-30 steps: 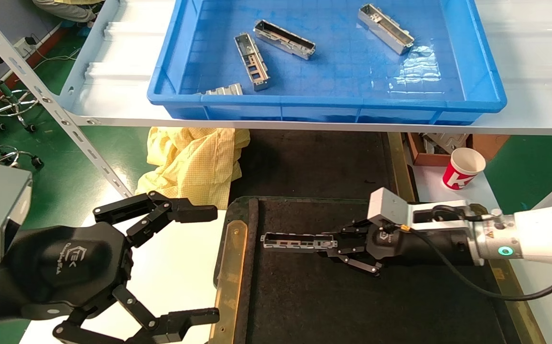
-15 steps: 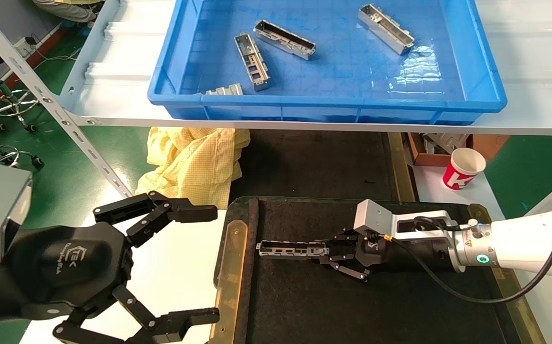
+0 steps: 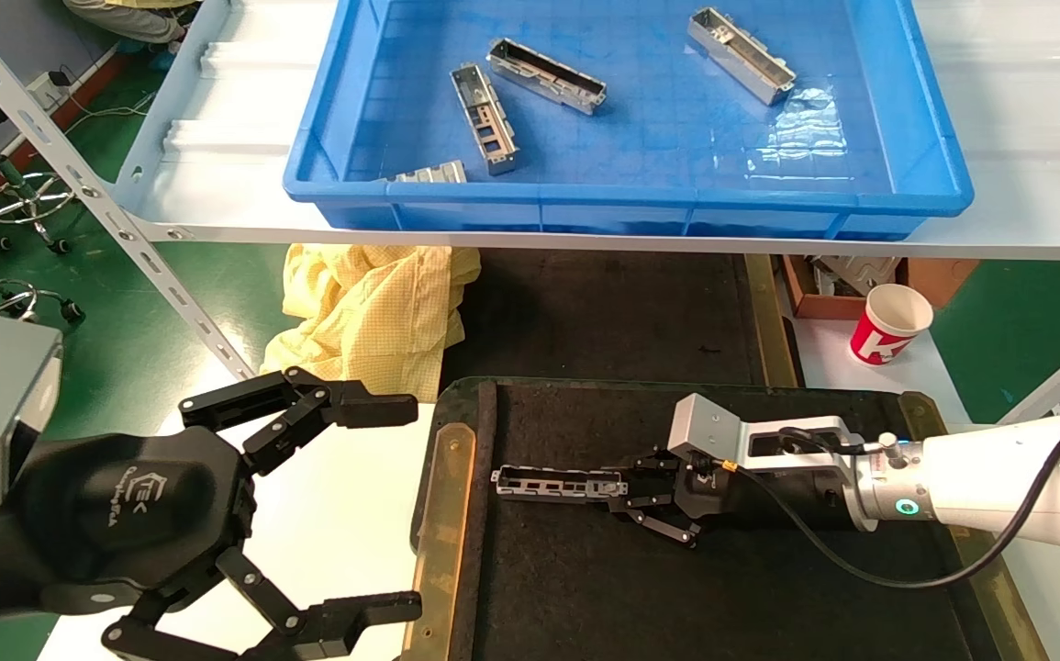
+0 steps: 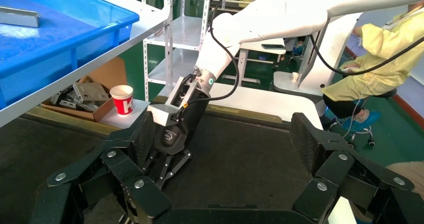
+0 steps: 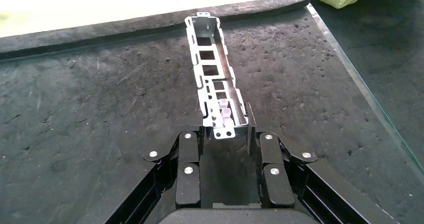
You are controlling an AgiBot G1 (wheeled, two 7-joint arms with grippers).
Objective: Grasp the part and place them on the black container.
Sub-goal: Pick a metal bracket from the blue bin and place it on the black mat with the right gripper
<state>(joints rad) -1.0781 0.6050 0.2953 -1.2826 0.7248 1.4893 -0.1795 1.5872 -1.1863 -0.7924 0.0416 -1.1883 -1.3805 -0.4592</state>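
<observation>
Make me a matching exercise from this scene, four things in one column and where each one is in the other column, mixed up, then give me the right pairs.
Things
1. the part
2. red paper cup
3. yellow cloth
4. left gripper

Places
A. on the white surface to the right of the black container
B. open beside the container's left edge, holding nothing
C. low over the dark felt, one end between the fingers of the right gripper
D. bunched below the shelf that carries the blue crate

Pairs: 1-C, 2-A, 3-D, 4-B
</observation>
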